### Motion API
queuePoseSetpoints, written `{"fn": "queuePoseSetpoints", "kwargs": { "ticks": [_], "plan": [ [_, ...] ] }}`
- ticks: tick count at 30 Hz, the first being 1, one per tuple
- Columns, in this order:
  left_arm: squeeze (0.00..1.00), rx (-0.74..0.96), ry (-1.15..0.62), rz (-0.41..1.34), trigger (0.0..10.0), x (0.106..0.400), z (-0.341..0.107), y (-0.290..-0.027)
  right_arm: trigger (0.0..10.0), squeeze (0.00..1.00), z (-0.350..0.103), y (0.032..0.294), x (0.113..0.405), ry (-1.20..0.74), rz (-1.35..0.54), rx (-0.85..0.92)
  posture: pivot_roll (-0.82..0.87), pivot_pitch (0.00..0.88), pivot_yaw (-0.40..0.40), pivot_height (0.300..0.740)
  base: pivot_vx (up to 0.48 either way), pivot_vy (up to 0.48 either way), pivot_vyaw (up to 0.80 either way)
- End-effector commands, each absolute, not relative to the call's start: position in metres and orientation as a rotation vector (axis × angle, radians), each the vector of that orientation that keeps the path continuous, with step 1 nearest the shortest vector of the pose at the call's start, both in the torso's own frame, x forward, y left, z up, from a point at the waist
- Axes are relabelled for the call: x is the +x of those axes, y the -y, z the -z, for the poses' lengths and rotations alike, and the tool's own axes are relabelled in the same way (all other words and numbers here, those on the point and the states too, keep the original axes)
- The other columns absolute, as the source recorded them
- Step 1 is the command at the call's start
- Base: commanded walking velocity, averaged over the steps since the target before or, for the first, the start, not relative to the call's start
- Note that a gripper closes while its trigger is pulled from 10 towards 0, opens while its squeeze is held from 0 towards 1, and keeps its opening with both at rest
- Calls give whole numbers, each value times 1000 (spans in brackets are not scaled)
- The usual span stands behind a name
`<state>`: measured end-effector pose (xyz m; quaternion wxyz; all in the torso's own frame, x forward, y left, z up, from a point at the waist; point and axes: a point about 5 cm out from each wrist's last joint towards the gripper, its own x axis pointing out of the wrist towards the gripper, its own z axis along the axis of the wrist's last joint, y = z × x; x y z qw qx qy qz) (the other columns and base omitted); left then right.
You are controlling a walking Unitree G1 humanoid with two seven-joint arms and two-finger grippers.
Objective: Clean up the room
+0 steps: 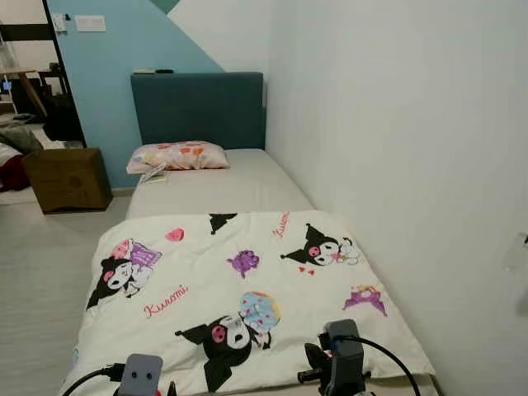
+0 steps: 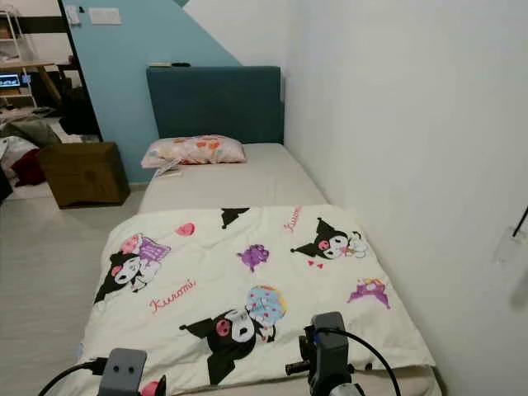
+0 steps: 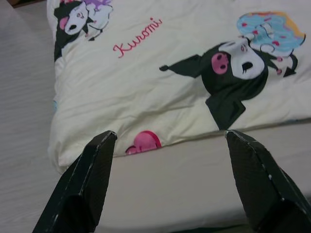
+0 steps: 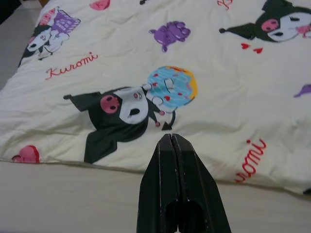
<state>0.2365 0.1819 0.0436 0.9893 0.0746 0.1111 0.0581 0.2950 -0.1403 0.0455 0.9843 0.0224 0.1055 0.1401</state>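
At the bottom edge of the left eye view, both arms reach toward the foot of the bed (image 1: 247, 186). The left end effector (image 3: 167, 160) has its two black fingers (image 3: 92, 179) spread wide apart, hovering over the bare mattress strip just short of the blanket's near hem. The right end effector (image 4: 174, 160) has its fingers pressed together with nothing between them, pointing at the same hem.

The blanket (image 1: 239, 289) is one cream quilt lying flat across the lower half of the frame, covering the foot half of the bed. It is printed with black-and-white cartoon characters, purple figures, pink hearts, a blue doughnut and red "Kuromi" lettering. Its surface is lightly wrinkled, and its left side hangs over the bed edge toward the floor (image 1: 41, 272).

Beyond it, in the middle of the frame, the grey sheet lies bare. One pillow (image 1: 179, 156) with an orange and pink pattern rests at the head, with a small pale item (image 1: 153, 174) just beside its near corner; what it is cannot be told. A teal headboard (image 1: 198, 107) stands behind, upper centre.

A white wall (image 1: 396, 165) runs close along the right of the bed. At the left edge, one brown wooden cabinet (image 1: 68, 178) stands on the floor, with cluttered furniture beyond it in the upper left.
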Motion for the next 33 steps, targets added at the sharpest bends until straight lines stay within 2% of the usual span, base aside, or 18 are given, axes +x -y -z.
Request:
{"fn": "queuePoseSetpoints", "kwargs": {
  "ticks": [1,8,26,33],
  "plan": [
    [0,155,-244,-125,10000,233,-41,-186,10000,0,-40,140,291,-237,-282,53,-35,123,-7,650,0,0,0],
    [0,156,-248,-126,10000,229,-41,-186,10000,0,-38,139,290,-246,-285,56,-30,125,-7,625,0,0,0],
    [0,148,-260,-108,10000,225,-38,-182,10000,0,-39,141,290,-241,-287,46,-36,119,-11,625,0,0,0],
    [0,146,-259,-111,10000,225,-37,-181,10000,0,-40,140,290,-239,-298,54,-39,126,-13,601,0,0,0]
  ]
}}
